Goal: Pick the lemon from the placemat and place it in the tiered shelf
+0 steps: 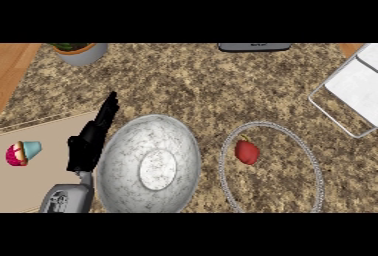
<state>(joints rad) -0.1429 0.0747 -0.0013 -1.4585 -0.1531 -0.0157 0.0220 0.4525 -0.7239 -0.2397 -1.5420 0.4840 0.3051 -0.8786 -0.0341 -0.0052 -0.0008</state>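
Only left hand (pixel 91 141) visible: fingers straight, pressed together, pointing up-counter beside grey bowl (pixel 148 165).

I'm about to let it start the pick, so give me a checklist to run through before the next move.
1. Lemon on the placemat: not ok. Only a cupcake shows there, and no lemon is in view.
2. Left robot hand free: ok. Its fingers are straight and hold nothing, beside the marbled bowl.
3. Right robot hand ready: cannot tell, as it is out of view.
4. Tiered shelf located: ok. It is at the view's right edge, partly cut off.
5. Way to the shelf: not ok. The bowl and a clear plate holding a red fruit lie between.
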